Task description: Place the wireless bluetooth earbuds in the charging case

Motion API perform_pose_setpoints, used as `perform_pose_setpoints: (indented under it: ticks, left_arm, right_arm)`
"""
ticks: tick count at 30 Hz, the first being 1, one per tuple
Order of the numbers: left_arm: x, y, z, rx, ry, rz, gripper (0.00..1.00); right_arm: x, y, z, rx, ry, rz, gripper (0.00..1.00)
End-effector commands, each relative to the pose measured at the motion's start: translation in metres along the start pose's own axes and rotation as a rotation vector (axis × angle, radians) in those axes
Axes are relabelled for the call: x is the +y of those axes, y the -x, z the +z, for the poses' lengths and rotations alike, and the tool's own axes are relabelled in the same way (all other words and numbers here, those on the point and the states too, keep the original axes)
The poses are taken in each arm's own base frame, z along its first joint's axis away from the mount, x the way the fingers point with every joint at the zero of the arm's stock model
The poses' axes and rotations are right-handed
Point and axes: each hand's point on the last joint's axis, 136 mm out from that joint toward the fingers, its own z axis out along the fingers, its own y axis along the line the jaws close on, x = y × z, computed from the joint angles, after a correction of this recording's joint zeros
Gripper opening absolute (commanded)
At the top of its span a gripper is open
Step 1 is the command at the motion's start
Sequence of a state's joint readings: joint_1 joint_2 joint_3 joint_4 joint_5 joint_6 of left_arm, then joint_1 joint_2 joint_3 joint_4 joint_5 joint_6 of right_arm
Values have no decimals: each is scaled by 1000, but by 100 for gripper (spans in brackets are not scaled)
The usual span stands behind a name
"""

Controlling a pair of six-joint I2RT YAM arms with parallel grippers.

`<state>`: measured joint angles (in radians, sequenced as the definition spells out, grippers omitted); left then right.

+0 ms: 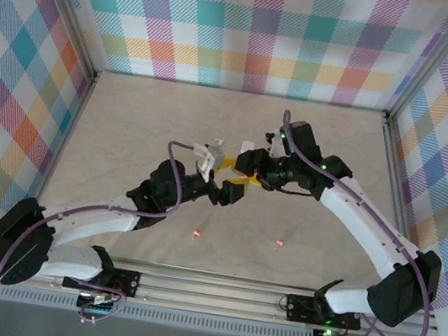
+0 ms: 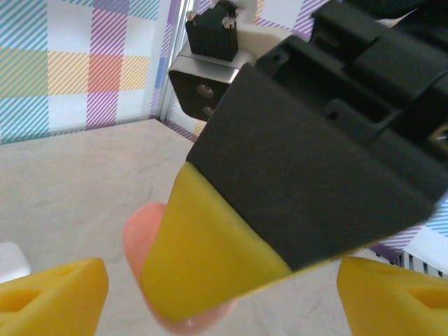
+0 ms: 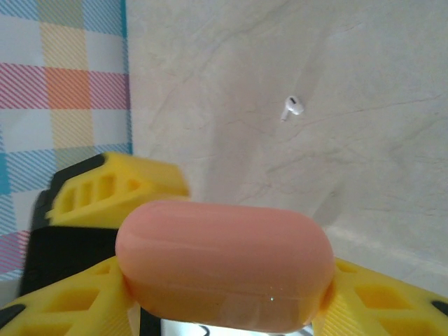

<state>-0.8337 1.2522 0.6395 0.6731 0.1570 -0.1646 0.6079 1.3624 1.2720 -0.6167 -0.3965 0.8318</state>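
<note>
right tool (image 3: 231, 304): clamped on pink case (image 3: 224, 245) | left tool (image 2: 222, 301): wide, a finger each side of that case | white earbud (image 3: 292, 106): loose on bench (image 3: 364, 63), well beyond right tool | pink earbuds (image 1: 196, 234): on bench nearer the bases than both tools | risk: left tool pinching right tool's finger, twisting case loose

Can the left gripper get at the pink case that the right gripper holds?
Probably, though awkwardly: the pink case lies between the left gripper's open fingers, but the right gripper's yellow finger covers most of it.
</note>
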Motion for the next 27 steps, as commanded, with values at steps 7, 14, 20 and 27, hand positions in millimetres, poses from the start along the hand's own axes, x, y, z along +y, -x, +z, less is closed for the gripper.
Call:
perform_pose_setpoints:
  ticks: [7,14,20,27]
  left_arm:
    - [-8,33,12,-124,-54,-31,70]
    - [-8,34,11,-111,-76,-62,36]
    - [-2,37,7,-117,-67,-99,16]
    - [12,64,-9,-164,-84,-242,7]
  right_arm:
    - [35,1,-27,-7,138,25,51]
    - [28,1,-26,-17,134,37,51]
    - [33,5,-29,-39,161,-6,64]
    - [58,19,-72,-215,324,-163,71]
